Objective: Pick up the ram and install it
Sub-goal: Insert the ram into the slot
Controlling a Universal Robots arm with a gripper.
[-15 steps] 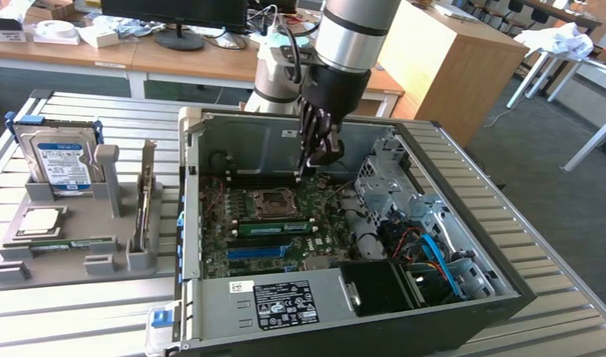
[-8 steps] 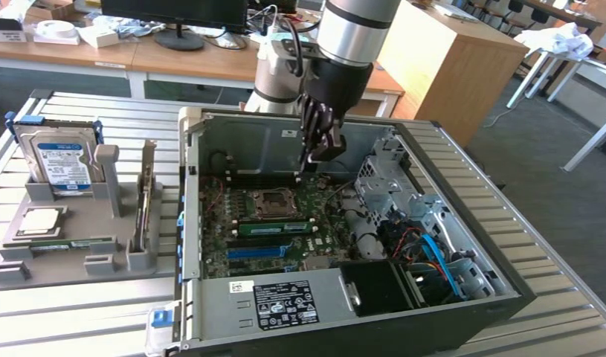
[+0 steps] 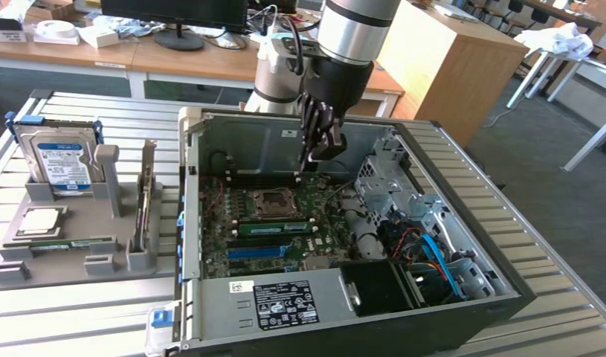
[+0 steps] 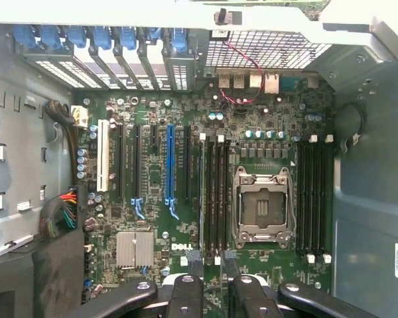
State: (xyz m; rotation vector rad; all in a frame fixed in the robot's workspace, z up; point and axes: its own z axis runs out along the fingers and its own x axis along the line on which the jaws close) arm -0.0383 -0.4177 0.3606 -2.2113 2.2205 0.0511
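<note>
- Exterior view: the end effector [image 3: 317,155] hangs inside the open computer case [image 3: 462,201], over the far part of the motherboard [image 3: 245,223]. Its fingers point down and nothing is seen in them.
- The ram [image 3: 275,227], a green stick with dark chips, stands on edge in a slot just on the near side of the processor socket [image 3: 273,201], apart from the end effector. It looks seated; whether the end clips are latched I cannot tell.
- On the bench [image 3: 74,320] at the exterior view's left, a grey holder [image 3: 85,216] carries a hard drive [image 3: 59,160] and a narrow greenish strip [image 3: 62,244]. That strip looks like another ram stick.
- Wrist view: the two fingers [image 4: 186,291] stand apart with bare board between them. The end effector [image 4: 212,275] is empty, above the slots beside the processor socket [image 4: 262,202].
- A thin pale line in the outermost slot of that group is probably the ram [image 4: 201,199] seen edge-on.
- Handling, my judgement: light, stiff and thin, and likely to crack if bent; the smooth faces may slip. It is best held by the long top edge or the short ends, clear of chips and contacts, and kept straight, never twisted.
</note>
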